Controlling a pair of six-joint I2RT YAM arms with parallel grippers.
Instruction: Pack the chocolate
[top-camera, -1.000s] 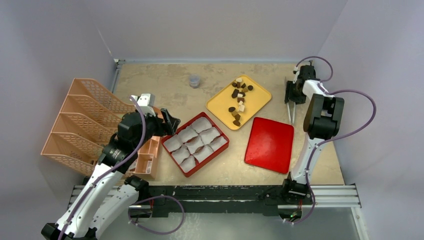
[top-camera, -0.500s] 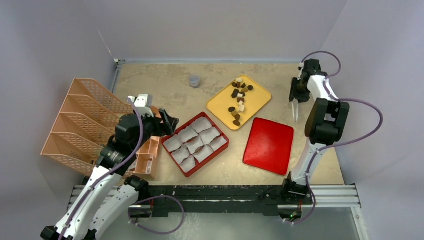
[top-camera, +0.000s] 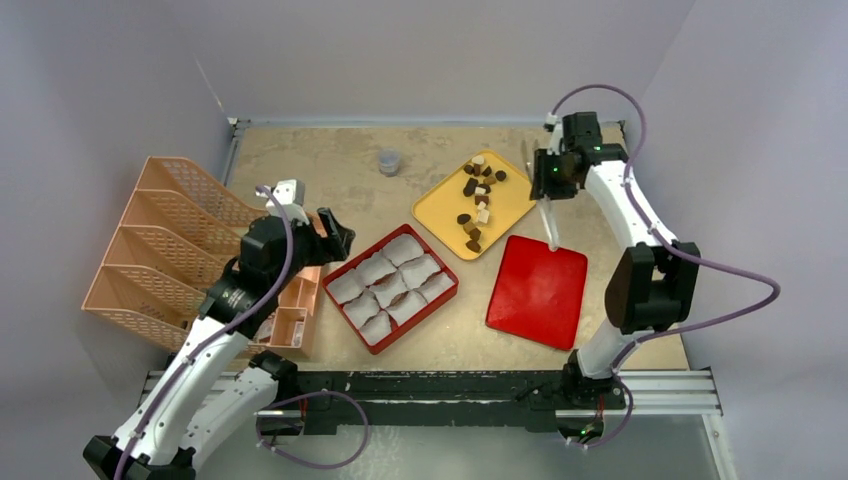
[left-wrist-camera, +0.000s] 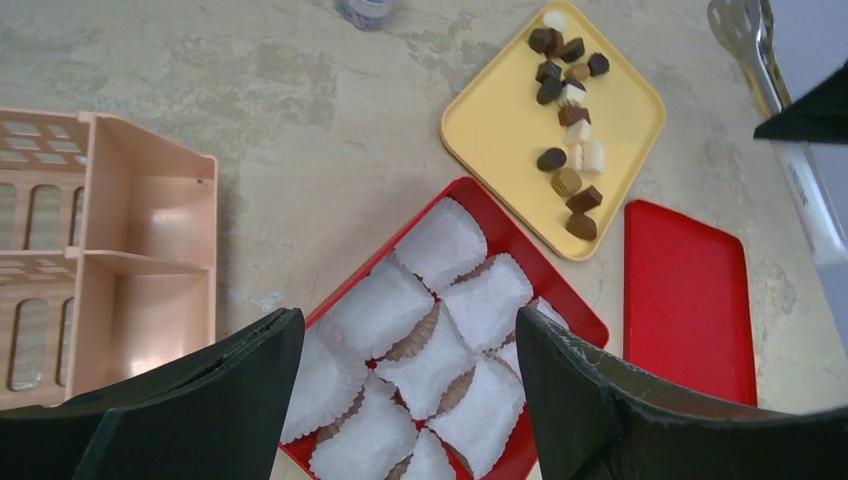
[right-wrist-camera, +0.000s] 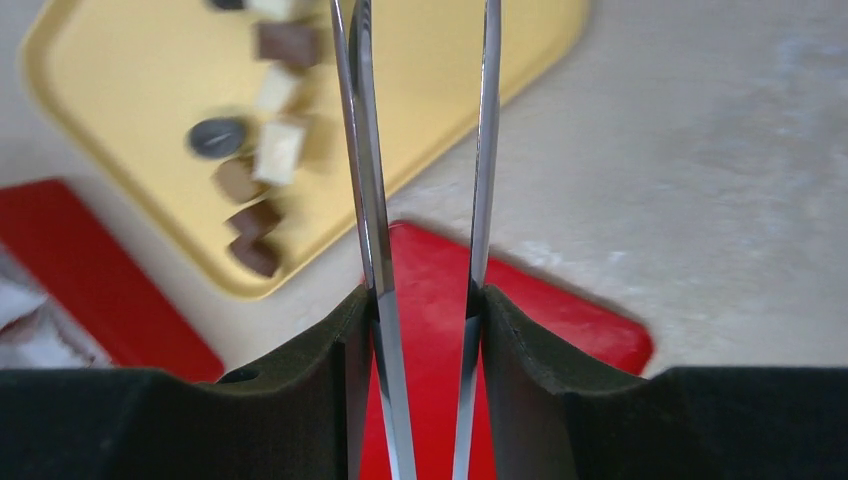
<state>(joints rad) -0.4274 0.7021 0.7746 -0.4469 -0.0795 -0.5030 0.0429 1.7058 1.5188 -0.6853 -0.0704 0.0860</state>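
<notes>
The chocolate (top-camera: 476, 200) lies as several dark, light brown and cream chunks on a yellow tray (top-camera: 435, 208); the left wrist view shows the chocolate (left-wrist-camera: 568, 110) too, and the right wrist view shows it (right-wrist-camera: 262, 170) blurred. My right gripper (top-camera: 546, 192) is shut on metal tongs (top-camera: 549, 228), whose handle end hangs over the far edge of a red lid (top-camera: 537, 292). Both tong arms (right-wrist-camera: 358, 150) are pressed between my right gripper's (right-wrist-camera: 425, 300) pads. My left gripper (top-camera: 335, 240) is open above the left end of a red box (top-camera: 363, 255) lined with white paper cups (left-wrist-camera: 440, 340).
A peach file rack (top-camera: 160, 240) and a peach compartment organiser (top-camera: 295, 315) stand at the left. A small grey jar (top-camera: 388, 161) sits at the back of the table. Walls close in the left, back and right sides.
My right arm has swung left from the table's right edge, carrying the tongs to beside the yellow tray. Its jaws closed a little on them. The left gripper shifted slightly.
</notes>
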